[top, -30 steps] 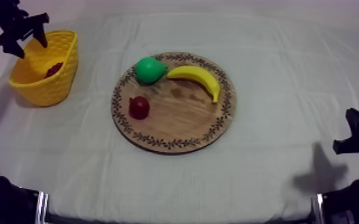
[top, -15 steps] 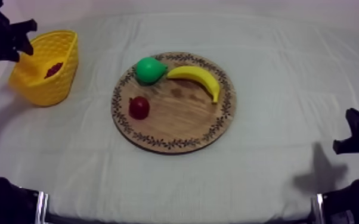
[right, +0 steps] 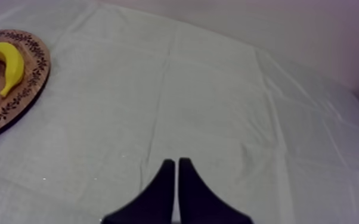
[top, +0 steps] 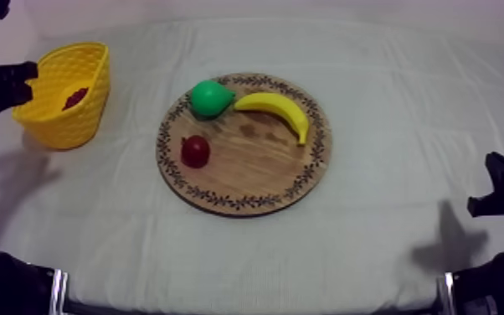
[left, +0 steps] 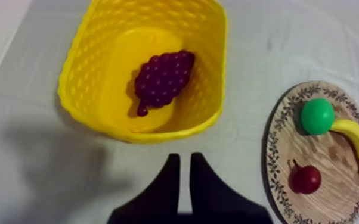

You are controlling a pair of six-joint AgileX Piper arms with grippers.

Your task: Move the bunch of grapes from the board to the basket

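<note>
The purple bunch of grapes point(left: 161, 77) lies inside the yellow basket point(left: 209, 71), on its floor. From above, the grapes point(top: 75, 98) are a dark patch in the basket point(top: 71, 121) at the table's back left. My left gripper point(top: 26, 77) hangs just left of the basket rim; in its wrist view its fingers point(left: 185, 158) lie close together with nothing between them, a little short of the basket's near wall. The round wooden board point(top: 247, 180) sits mid-table. My right gripper point(right: 176, 162) is shut over bare cloth at the right point(top: 496, 198).
On the board lie a green pear point(top: 210, 98), a banana point(top: 276, 111) and a small red fruit point(top: 195, 152). The board point(left: 337, 205) is right of the basket in the left wrist view. Open cloth stretches between board and right arm.
My left gripper has drawn back from over the basket toward the table's left edge, and its fingers have come together. The grapes stay in the basket. The right arm has not moved.
</note>
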